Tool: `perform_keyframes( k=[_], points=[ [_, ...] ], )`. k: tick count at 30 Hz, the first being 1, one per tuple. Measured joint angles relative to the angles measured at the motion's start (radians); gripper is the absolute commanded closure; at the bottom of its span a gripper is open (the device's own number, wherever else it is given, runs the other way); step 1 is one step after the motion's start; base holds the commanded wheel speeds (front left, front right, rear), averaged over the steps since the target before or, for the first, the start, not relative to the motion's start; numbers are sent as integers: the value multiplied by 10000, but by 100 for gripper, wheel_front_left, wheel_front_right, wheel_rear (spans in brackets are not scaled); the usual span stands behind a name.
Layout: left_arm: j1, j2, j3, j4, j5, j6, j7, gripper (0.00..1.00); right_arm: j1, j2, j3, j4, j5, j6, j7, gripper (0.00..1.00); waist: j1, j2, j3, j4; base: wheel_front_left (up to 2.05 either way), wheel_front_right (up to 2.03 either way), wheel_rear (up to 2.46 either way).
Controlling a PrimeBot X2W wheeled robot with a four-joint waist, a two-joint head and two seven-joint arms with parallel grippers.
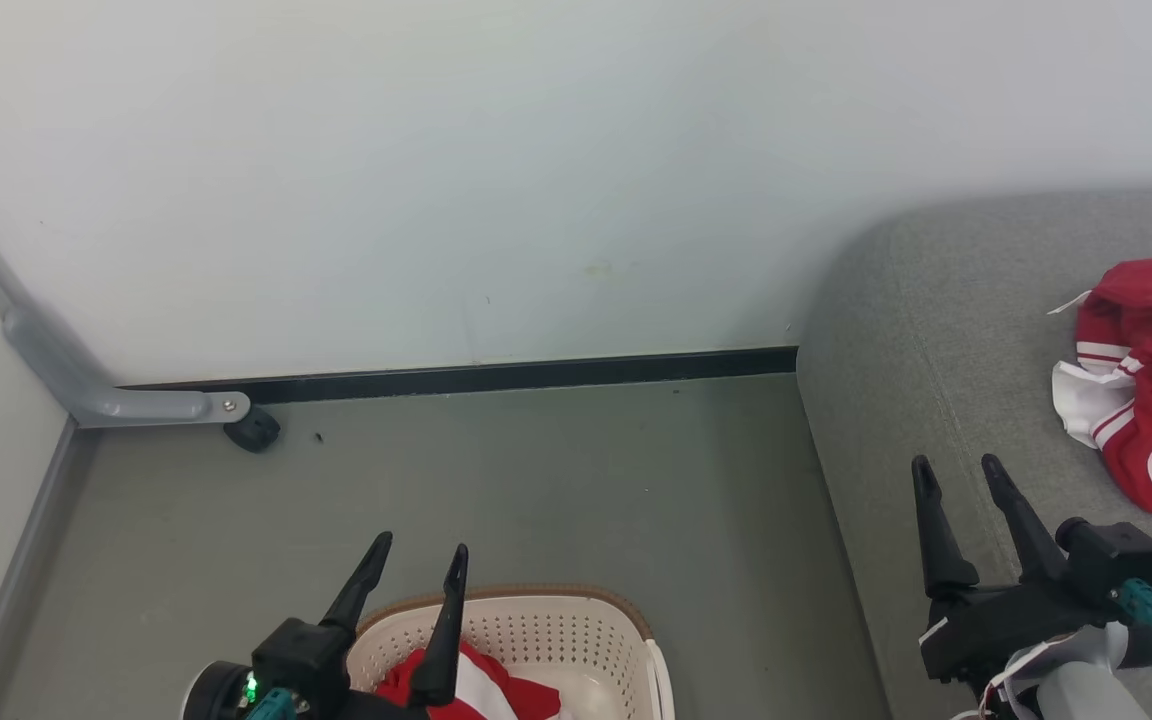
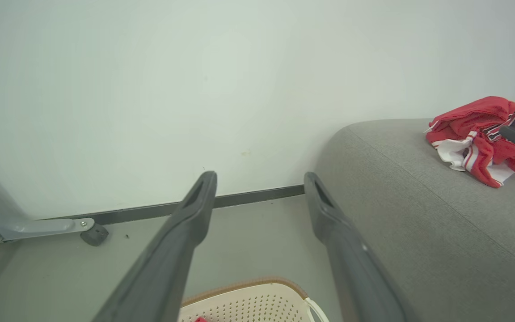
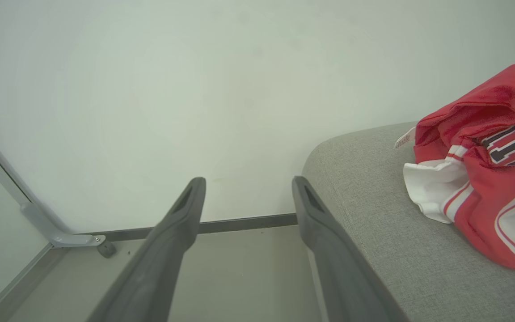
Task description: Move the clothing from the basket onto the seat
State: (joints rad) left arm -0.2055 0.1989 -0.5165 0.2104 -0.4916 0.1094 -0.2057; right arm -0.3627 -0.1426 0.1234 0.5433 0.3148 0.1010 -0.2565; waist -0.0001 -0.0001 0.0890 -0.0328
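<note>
head view: perforated basket [image 1: 556, 640], woven seat [image 1: 896, 330]

Bright, even, diffuse light, faint soft shadows, no glare, wrist views bowed at edges

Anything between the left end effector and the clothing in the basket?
Nothing visible. The left end effector hangs open above the basket, and the red clothing lies uncovered inside it, below the fingertips.

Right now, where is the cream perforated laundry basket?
The basket sits at the head view's bottom edge, by the left hand, on the floor left of the grey fabric sofa.
</note>
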Motion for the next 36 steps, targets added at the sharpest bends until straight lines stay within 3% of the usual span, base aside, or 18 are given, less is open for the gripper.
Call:
perform_keyframes(
  k=[18, 36],
  points=[
    [958, 105, 1546, 370, -52, 138, -249, 0, 1668, 63, 203, -1275, -431, -104, 0, 0, 1, 1, -369, 100, 0, 0, 0],
    [1525, -405, 2276, 443, 219, 140, -339, 0, 2530, -6, 128, -2278, -447, -372, 0, 0, 1, 1, -547, 214, 0, 0, 0]
  ],
)
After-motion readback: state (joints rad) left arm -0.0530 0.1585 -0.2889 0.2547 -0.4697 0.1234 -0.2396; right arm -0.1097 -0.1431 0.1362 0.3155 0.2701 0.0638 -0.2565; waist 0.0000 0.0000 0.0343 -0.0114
